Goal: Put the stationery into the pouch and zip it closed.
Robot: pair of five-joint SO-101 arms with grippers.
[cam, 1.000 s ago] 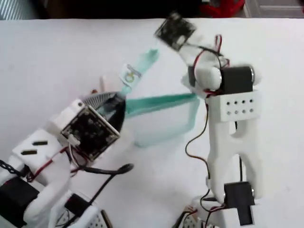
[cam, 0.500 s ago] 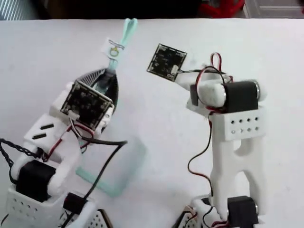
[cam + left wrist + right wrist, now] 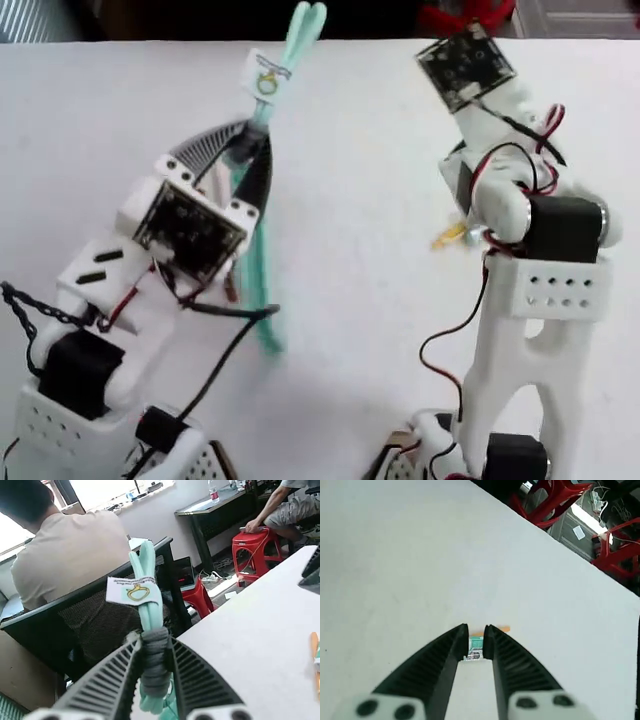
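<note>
On the left half of the table (image 3: 370,250) — left claw (image 3: 254,140): clamped tight on the pouch's strap (image 3: 303,28). In the left wrist view its ribbed fingers (image 3: 195,670) press from both sides on a grey wrap (image 3: 155,662) bound round the strap.

Strap: pale teal loop. It points past the claw tips toward the far edge of the table.

Tag (image 3: 265,73): white, with a yellow ring motif. It is fixed across the strap just beyond the fingers.

Pouch (image 3: 262,280): teal, seen edge-on in the high view as a thin strip. It runs from the left claw toward the near side, close along the left arm's wrist. Whether it is zipped, or rests on the table, cannot be told.

On the right half — right claw (image 3: 476,628): fingers drawn almost together with a narrow slit between them, and nothing visibly clamped.

Pen (image 3: 447,238): small, orange, with a separate teal-and-white item beside it, lying on the table. In the right wrist view it sits in line with the claw tips, and contact cannot be told. In the high view it lies just left of the right arm, well apart from the pouch.

Beyond the far edge, in the left wrist view: a black mesh chair (image 3: 100,620) and, further right, a red stool (image 3: 255,540).
</note>
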